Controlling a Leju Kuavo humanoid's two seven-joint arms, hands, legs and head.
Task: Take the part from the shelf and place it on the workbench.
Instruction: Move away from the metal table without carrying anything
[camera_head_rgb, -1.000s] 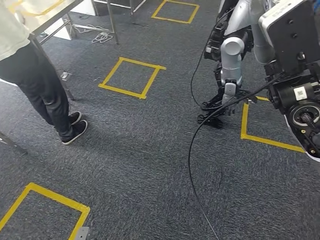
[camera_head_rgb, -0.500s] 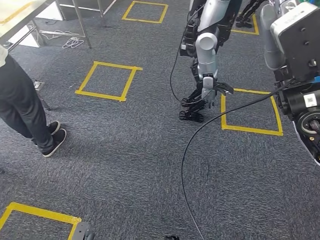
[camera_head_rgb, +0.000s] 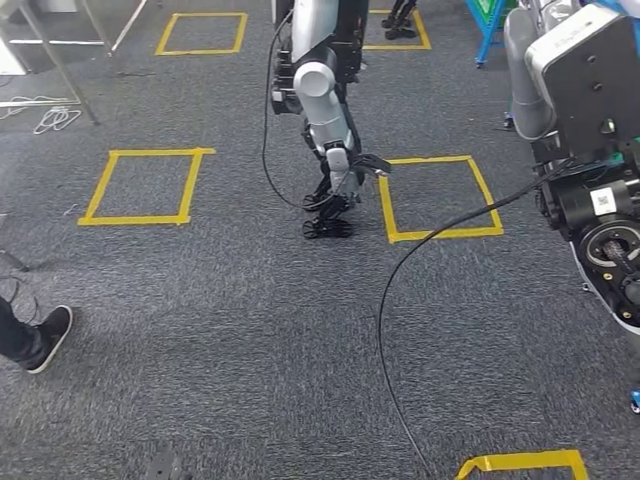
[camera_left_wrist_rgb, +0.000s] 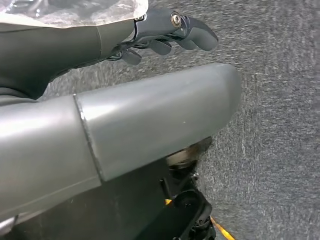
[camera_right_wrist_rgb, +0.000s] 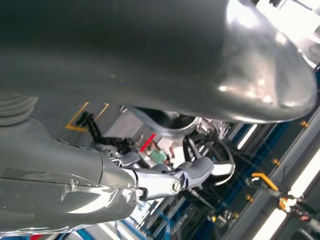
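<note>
Presently, L hand (camera_left_wrist_rgb: 170, 35) hangs over grey carpet (camera_head_rgb: 226, 330), fingers apart & holding nothing, R hand (camera_right_wrist_rgb: 170, 182) likewise loosely spread & empty, w/ a second robot (camera_head_rgb: 328, 110) standing beside a yellow taped square (camera_head_rgb: 438, 195); part's location can't be told.

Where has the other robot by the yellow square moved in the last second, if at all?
No. The other robot stands just left of the yellow taped square as before; the whole view shifted because the camera turned.
</note>
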